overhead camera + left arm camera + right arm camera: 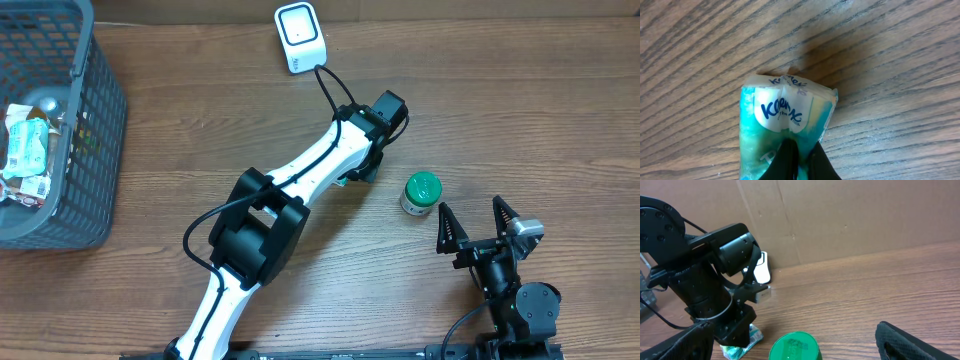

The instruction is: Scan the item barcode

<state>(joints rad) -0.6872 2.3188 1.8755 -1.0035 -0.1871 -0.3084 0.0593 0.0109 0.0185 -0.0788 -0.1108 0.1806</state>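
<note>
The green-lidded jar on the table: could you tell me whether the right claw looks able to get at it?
Probably yes. The right claw stands open just beside the green-lidded jar, with only bare table between them. The left arm, gripping a tissue pack beyond the jar, sits clear of that path.

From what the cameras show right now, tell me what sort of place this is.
Probably a mock shop checkout on a wooden table: a white barcode scanner, a grey shopping basket of packaged goods, and a Kleenex tissue pack in the left pincer. The cardboard backdrop suggests a test rig.
</note>
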